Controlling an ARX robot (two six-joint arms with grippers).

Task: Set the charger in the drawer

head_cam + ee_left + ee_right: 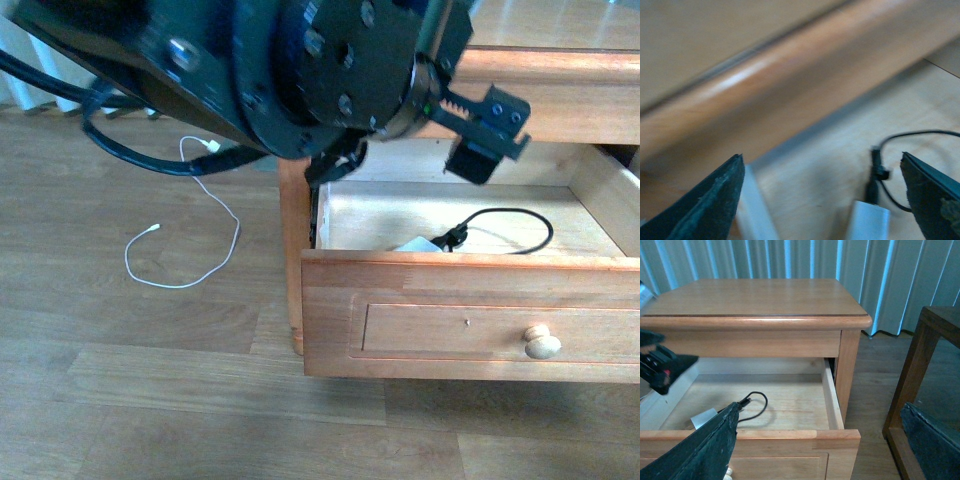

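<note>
Evidently, with the charger [416, 243] lying inside the open drawer [470, 272] and the left tool [490, 138] spread empty just above it, the tool should be lifted clear slowly so that the looped black cable [522, 224] is not snagged.

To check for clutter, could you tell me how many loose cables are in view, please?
2. A thin white cable lies on the floor left of the nightstand; a black cable, attached to the charger, lies looped inside the open drawer. The arm may hide others.
</note>
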